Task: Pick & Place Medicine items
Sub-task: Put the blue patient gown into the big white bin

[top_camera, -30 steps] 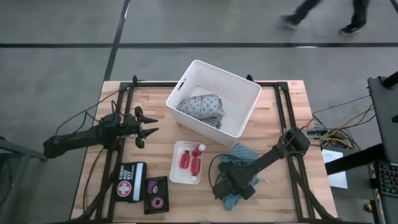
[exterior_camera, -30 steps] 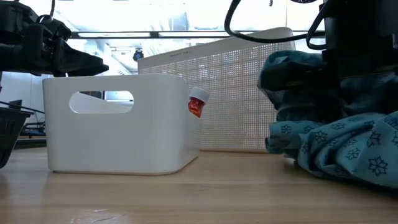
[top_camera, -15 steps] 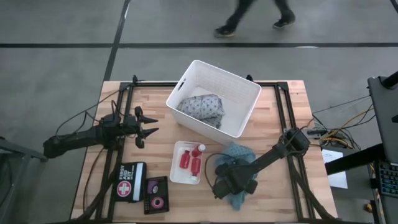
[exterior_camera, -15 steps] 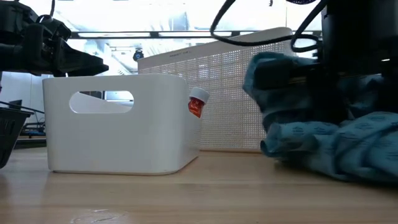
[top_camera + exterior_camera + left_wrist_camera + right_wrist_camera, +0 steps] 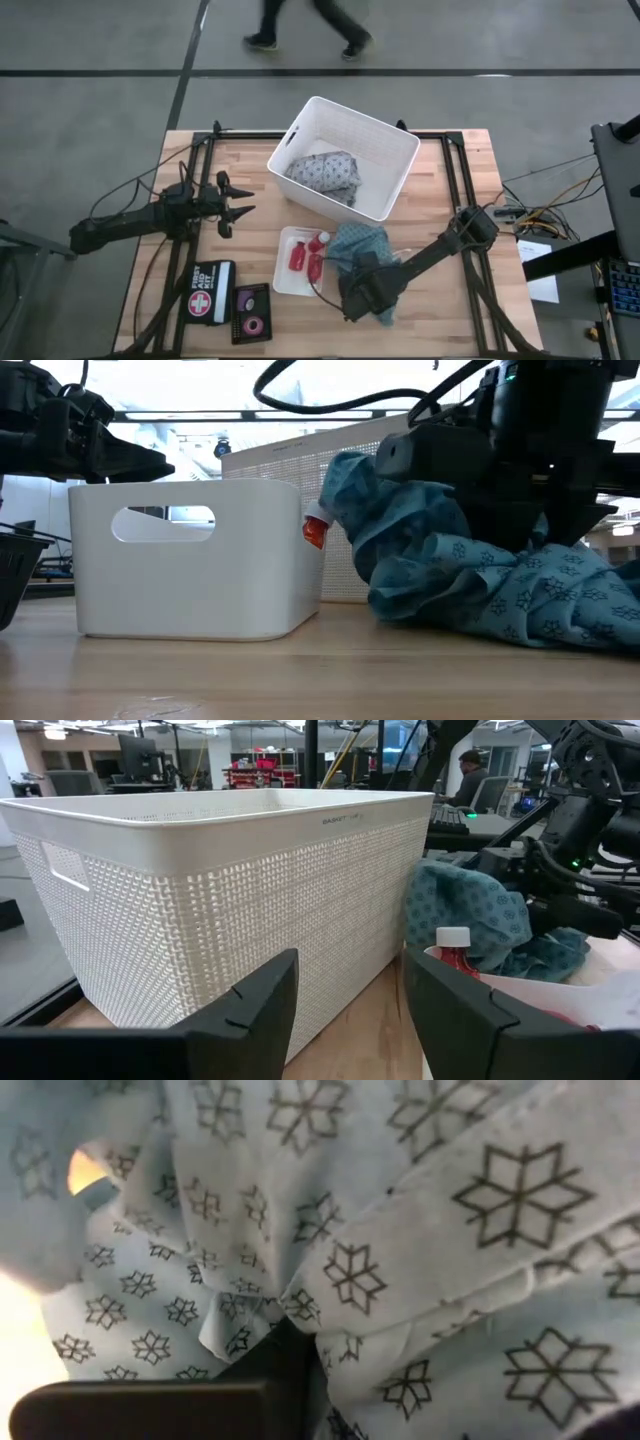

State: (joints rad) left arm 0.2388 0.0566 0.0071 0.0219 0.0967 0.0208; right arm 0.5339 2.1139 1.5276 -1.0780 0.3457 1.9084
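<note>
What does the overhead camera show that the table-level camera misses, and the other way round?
Only the overhead view shows the grey patterned cloth inside the large white perforated basket, the black first-aid pouch, and the dark case of pink tape rolls. Only the table-level view shows the small white bin's oval handle slot. Both show the blue star-patterned cloth under the right tool, covering part of the small white bin of red white-capped bottles.

Left arm parked at table's left, left gripper point(image 5: 243, 206) raised, fingers spread apart. Right arm stretched toward table centre, right gripper point(image 5: 362, 296) low, fingers hidden.
</note>
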